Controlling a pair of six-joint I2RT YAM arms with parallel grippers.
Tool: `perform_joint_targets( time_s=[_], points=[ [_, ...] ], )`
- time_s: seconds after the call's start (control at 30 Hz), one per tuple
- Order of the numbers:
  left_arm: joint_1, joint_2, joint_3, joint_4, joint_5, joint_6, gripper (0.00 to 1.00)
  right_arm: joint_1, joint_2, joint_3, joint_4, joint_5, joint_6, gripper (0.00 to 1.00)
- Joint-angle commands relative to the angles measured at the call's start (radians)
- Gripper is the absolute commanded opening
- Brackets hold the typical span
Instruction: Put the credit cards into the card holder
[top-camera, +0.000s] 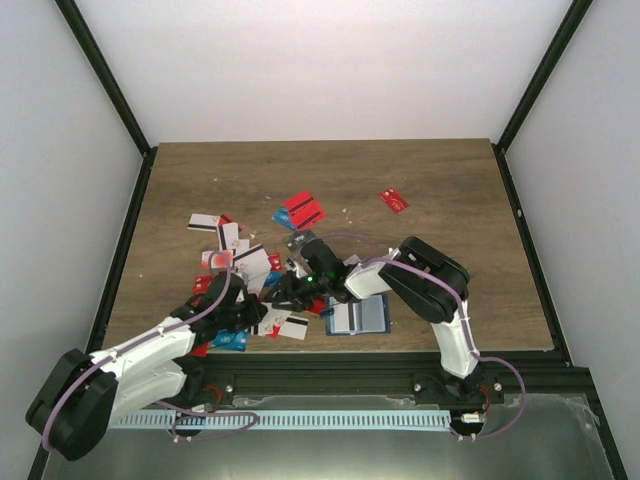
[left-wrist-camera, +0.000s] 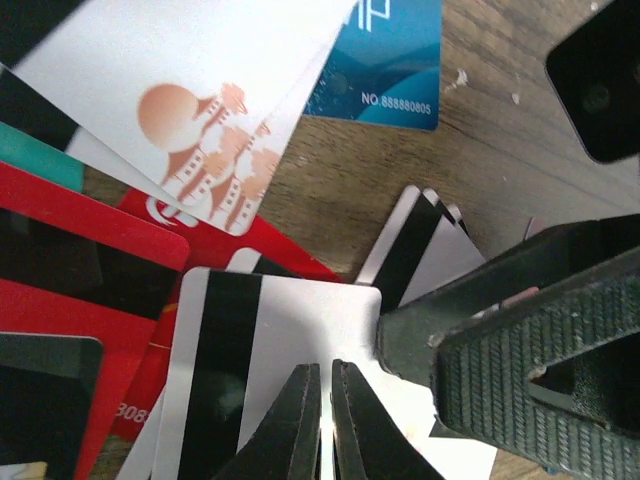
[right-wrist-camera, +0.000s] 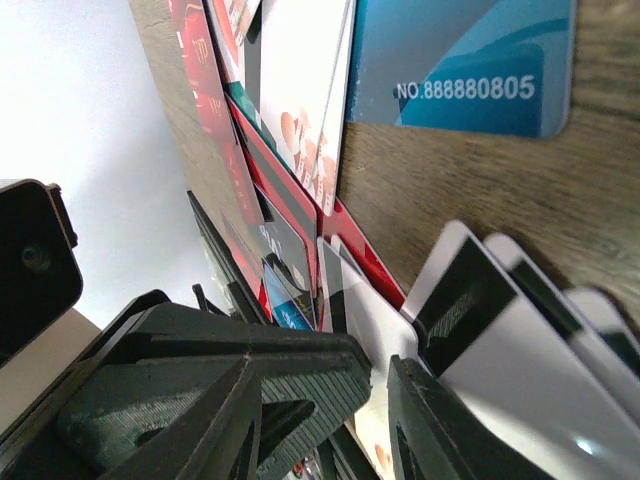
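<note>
Barely begun: thin plastic credit cards (top-camera: 240, 262), red, white and blue, lie strewn over the wooden bench (top-camera: 450, 200). The open navy-blue folding card holder (top-camera: 370, 315) lies just right of the heap. The left hand (left-wrist-camera: 322, 410) is pressed together over a white black-striped card (left-wrist-camera: 285, 330). The right hand (right-wrist-camera: 380, 380) is narrowly apart at that card's corner.

Lab enclosure: white walls (top-camera: 330, 60), black frame (top-camera: 104, 72)
</note>
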Motion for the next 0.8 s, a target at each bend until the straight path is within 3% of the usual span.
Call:
perform_joint_targets(
  time_s=[0.0,0.43,0.77],
  points=[
    [-0.01,-0.008,-0.027,-0.033,0.059,-0.009,0.07,0.006,0.027,0.029,0.026,-0.015,-0.011,0.36],
    [-0.012,-0.168,0.085,-0.4,-0.153,-0.023,0.07,0.001,-0.104,0.037,-0.22,0.027,-0.221,0.36],
    [-0.023,-0.119,0.059,-0.373,-0.148,-0.032,0.07,0.079,-0.18,-0.039,-0.331,0.123,-0.278,0.37]
  ],
)
